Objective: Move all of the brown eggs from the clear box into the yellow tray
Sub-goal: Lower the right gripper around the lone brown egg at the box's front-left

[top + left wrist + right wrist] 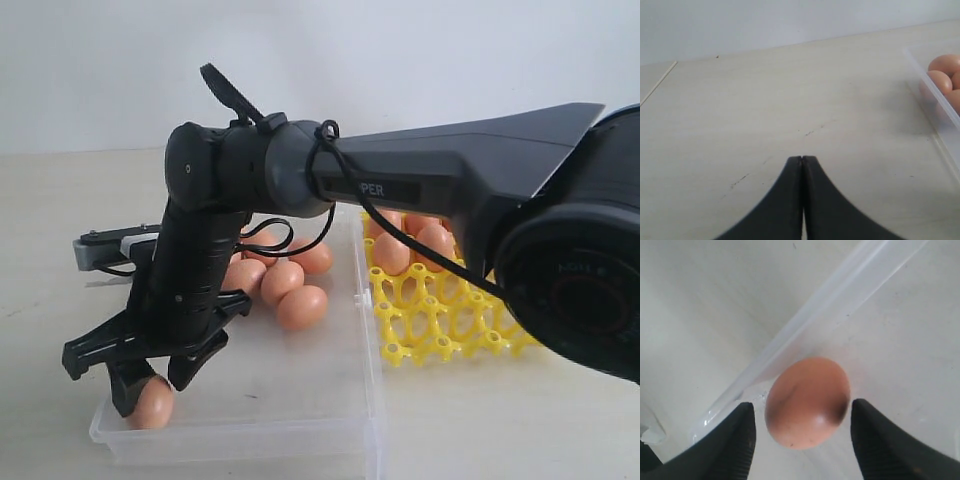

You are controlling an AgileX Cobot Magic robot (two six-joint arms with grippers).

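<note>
One smooth orange-brown egg [807, 402] lies in a corner of the shallow clear plastic box [250, 437], flanked by the spread right pincer [802, 415]. Next, likely: close gently and carry it to the bright yellow lattice tray [440, 320]; the left pincer [802, 160] idles pressed together.

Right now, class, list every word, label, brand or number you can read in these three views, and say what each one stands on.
"PER": white letters on a dark label on the right arm; the start of the word is covered.
Faint lettering on the round black housing: too blurred to read.
Left and right wrist views: no text at all.
</note>
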